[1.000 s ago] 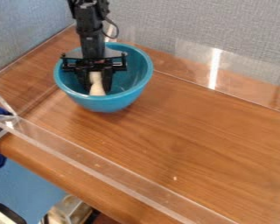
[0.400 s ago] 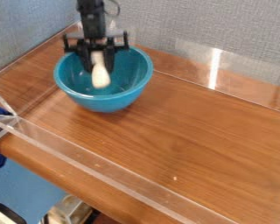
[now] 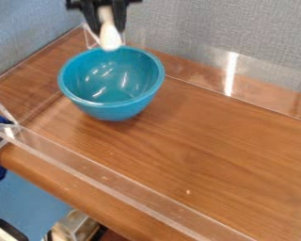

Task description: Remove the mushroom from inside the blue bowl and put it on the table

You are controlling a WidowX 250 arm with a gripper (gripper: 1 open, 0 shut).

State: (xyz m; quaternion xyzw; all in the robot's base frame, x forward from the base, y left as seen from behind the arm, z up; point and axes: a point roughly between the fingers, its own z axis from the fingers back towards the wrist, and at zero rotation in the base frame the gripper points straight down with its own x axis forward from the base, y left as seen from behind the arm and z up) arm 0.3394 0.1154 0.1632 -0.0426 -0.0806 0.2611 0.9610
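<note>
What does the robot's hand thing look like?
Only a little of the end effector shows at the top edge of the picture. It is black, with dark fingers closed on the white mushroom. No cables or markings can be made out.

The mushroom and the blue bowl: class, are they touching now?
Apart. The camera view shows the mushroom held in the gripper above the blue bowl.
</note>
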